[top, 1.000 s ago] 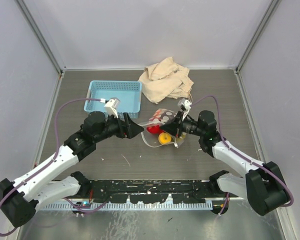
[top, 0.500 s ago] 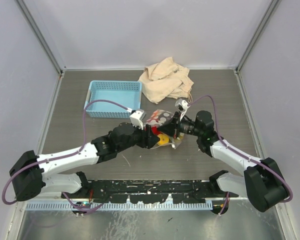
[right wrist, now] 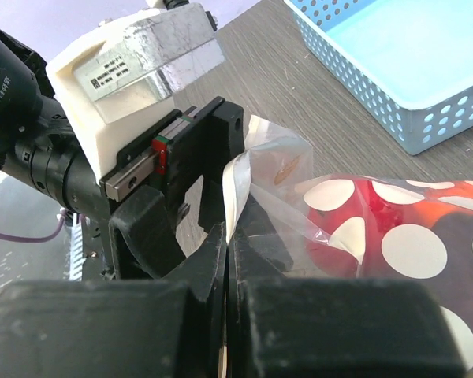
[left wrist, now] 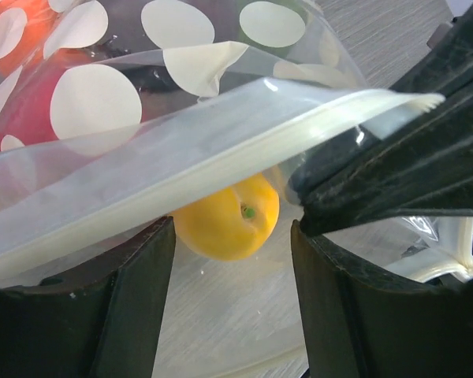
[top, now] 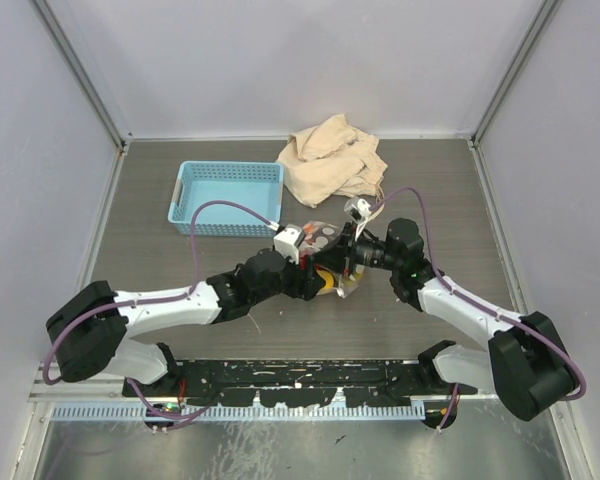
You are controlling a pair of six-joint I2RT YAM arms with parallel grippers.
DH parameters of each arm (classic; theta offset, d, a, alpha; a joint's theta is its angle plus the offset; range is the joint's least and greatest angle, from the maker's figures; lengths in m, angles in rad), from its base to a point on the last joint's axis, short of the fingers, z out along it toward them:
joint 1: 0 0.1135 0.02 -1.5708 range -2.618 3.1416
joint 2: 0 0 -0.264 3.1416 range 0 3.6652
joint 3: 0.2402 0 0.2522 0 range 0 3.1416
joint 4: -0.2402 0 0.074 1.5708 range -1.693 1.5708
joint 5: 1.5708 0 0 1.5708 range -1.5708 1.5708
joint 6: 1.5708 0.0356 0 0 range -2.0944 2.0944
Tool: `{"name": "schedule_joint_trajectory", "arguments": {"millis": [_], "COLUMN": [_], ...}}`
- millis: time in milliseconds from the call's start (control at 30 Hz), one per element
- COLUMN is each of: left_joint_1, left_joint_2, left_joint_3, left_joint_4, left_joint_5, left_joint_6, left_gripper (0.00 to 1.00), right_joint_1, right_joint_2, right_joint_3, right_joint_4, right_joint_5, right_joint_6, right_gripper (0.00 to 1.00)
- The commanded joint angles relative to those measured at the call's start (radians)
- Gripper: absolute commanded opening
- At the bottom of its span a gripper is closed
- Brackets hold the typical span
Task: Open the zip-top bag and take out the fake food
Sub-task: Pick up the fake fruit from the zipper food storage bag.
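The zip-top bag [top: 323, 243], clear with white dots, lies at mid-table and holds the fake food. My right gripper [top: 346, 256] is shut on one lip of the white zip strip [right wrist: 237, 183] and holds the mouth up. It also shows in its own wrist view [right wrist: 226, 233]. My left gripper [top: 313, 281] is open at the bag's mouth. In the left wrist view [left wrist: 230, 240] its jaws stand either side of a yellow-orange fruit [left wrist: 225, 225] under the raised strip [left wrist: 181, 161], without touching it. A red fruit [right wrist: 378, 224] sits deeper in the bag.
A light blue perforated basket [top: 228, 196] stands at the back left and shows in the right wrist view [right wrist: 394, 71]. A beige cloth bag [top: 332, 160] lies at the back centre. Grey walls close in the table on three sides.
My left arm has swung right and reached its open gripper into the bag's mouth, up to the yellow-orange fruit. My right gripper kept hold of the zip strip and shifted slightly left.
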Motion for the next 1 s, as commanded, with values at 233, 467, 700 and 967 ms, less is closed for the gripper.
{"name": "schedule_joint_trajectory", "arguments": {"millis": [233, 467, 700, 967], "left_joint_1": [0.001, 0.000, 0.003, 0.016], "left_joint_2": [0.038, 0.038, 0.039, 0.080], "left_joint_3": [-0.027, -0.057, -0.066, -0.041], "left_joint_4": [0.115, 0.145, 0.150, 0.120], "left_joint_5": [-0.078, -0.071, -0.041, 0.008], "left_joint_6": [0.036, 0.054, 0.073, 0.062], "left_gripper": [0.69, 0.71, 0.77, 0.80], "right_joint_1": [0.030, 0.027, 0.016, 0.015], "right_joint_2": [-0.064, -0.224, -0.161, 0.013], "right_joint_3": [0.109, 0.141, 0.136, 0.213], "right_joint_4": [-0.135, -0.379, -0.544, -0.651], "right_joint_5": [-0.046, 0.172, 0.533, 0.506], "right_joint_6": [-0.076, -0.157, -0.128, -0.210], "right_gripper": [0.49, 0.60, 0.20, 0.11]}}
